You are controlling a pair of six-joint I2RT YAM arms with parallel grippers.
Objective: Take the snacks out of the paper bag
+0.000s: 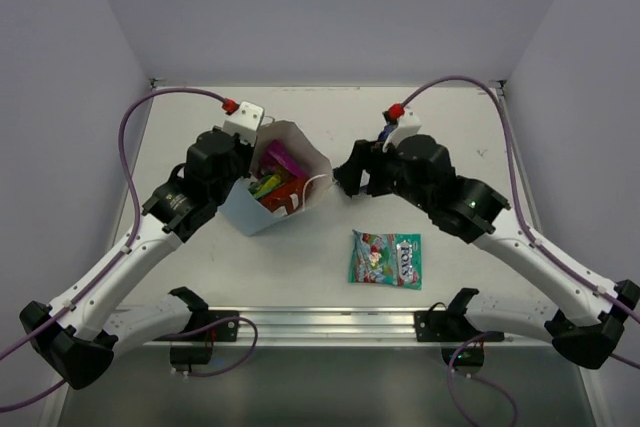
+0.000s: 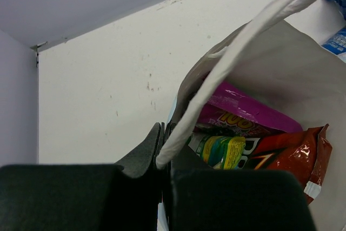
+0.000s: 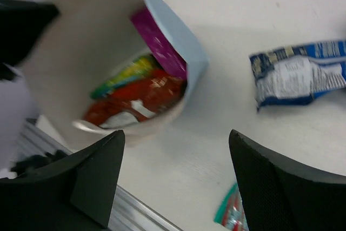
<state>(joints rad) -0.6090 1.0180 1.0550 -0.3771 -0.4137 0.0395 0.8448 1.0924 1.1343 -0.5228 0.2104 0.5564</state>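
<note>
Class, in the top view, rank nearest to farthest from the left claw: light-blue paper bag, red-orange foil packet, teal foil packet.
1. Light-blue paper bag, pinched by the left claw.
2. Red-orange foil packet, inside the bag.
3. Teal foil packet, lying outside, to the right.

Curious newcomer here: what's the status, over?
Left jaws shut on paper bag. Right jaws open, empty. Teal packet, blue-white packet out; magenta packet, others inside. Nothing blocking.

The light-blue paper bag [image 1: 245, 215] stands left of centre, mouth open, white inside; within it sit a magenta packet [image 1: 280, 159], a green-yellow packet [image 1: 265, 185] and a red-orange Doritos packet [image 1: 285, 197]; a teal packet [image 1: 385, 259] lies flat to its near right; a blue-white packet [image 3: 300, 79] lies flat further right.
</note>
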